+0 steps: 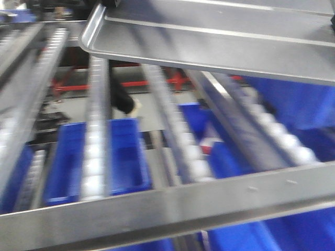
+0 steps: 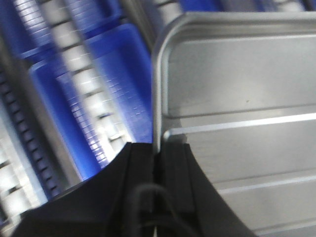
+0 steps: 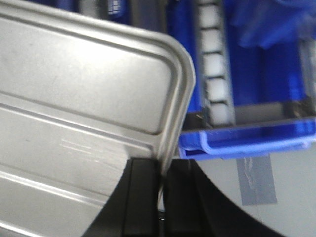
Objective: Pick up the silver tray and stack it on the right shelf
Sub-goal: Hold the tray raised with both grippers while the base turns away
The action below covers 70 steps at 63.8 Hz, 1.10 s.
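While aloft over roller tracks, silver tray [image 1: 220,47], rims tight in closed left claw [image 2: 158,153] and right claw [image 3: 161,170]

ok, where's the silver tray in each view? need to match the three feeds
Front: silver tray spans the top, from upper left to the right edge, above the roller tracks.
Left wrist: silver tray fills the right side; left gripper clamps its rim at bottom centre.
Right wrist: silver tray fills the left side; right gripper clamps its rim at bottom centre.
Shared landmark: white roller tracks over blue bins, in all three.
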Tool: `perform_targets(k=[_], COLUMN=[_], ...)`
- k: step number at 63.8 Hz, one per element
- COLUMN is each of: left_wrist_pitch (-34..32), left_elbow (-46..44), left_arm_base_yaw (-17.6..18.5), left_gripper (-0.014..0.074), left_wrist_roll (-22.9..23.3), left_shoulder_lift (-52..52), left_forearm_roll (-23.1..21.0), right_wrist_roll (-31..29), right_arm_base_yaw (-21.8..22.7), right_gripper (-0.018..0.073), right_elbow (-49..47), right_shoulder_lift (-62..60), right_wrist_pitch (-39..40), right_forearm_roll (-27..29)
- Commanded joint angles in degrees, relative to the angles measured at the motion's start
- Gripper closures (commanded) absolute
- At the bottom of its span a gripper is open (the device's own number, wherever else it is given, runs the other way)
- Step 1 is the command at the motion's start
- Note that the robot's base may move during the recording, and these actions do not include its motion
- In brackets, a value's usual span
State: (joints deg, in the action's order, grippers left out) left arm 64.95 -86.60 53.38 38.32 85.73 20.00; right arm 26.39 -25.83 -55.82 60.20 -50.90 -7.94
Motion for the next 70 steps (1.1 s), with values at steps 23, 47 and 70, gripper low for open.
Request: perform_targets(k=[23,47,70], left_wrist_pitch=[-1.3,-1.3,-1.3], left_elbow=[-2.1,-2.1,-2.1], left_arm_base_yaw=[0.4,0.4,0.4], left_gripper=[0.0691,0.0691,0.0691], left_wrist_roll=[-0.4,-0.4,-0.4], left_shoulder_lift=[-2.4,-2.4,-2.4], left_forearm_roll=[2.9,2.9,2.9], right_wrist_roll=[-1.7,-1.7,-1.7], right_arm_base_yaw=[-0.1,-0.1,-0.1], right_gripper=[0.0502,0.0502,0.0502], right_elbow=[-2.1,-2.1,-2.1], right_shoulder_lift=[-1.1,-1.1,-1.1], right_wrist_pitch=[1.6,1.6,1.6], right_forearm_roll=[-2.2,-2.2,-2.2])
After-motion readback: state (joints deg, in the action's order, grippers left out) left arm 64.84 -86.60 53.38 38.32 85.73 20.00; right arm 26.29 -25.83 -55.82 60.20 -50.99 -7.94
